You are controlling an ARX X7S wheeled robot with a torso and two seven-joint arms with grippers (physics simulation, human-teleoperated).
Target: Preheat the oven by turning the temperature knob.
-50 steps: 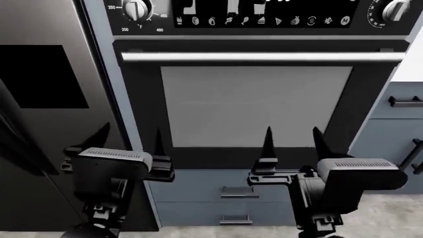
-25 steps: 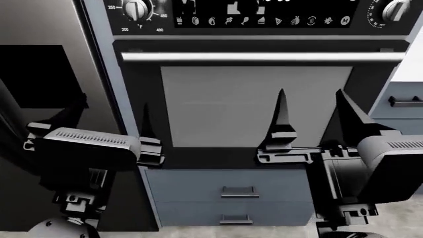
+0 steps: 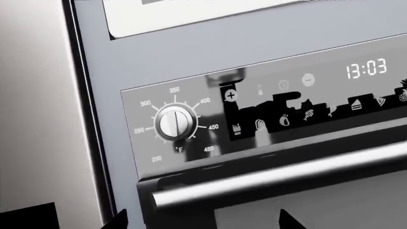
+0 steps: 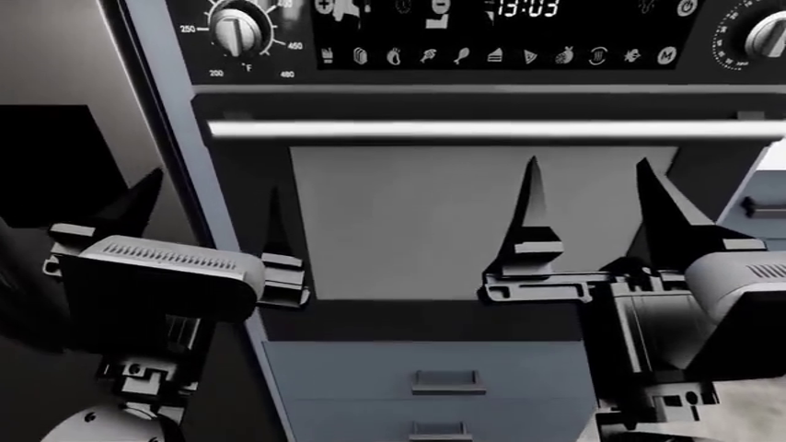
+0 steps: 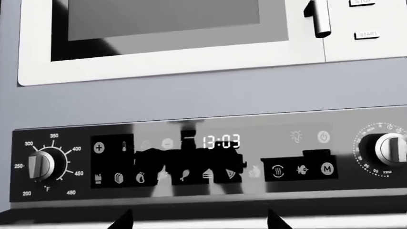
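Note:
The temperature knob (image 4: 236, 29) is a silver dial at the left end of the oven's black control panel (image 4: 491, 37), ringed by marks from 200 to 480 °F. It also shows in the left wrist view (image 3: 176, 122) and the right wrist view (image 5: 41, 165). My left gripper (image 4: 202, 216) is open and empty, well below the knob, in front of the oven door's left edge. My right gripper (image 4: 590, 198) is open and empty in front of the door glass. Only the fingertips (image 3: 285, 220) show in each wrist view.
A second silver knob (image 4: 768, 35) sits at the panel's right end. A bar handle (image 4: 491, 130) spans the oven door. A microwave (image 5: 165, 38) is above the oven. A dark refrigerator (image 4: 62, 184) stands to the left. Drawers (image 4: 424, 382) lie below.
The head view has tilted up a little, so the panel and knob sit lower in frame and the clock shows. Over the second, both grippers rose in front of the oven door.

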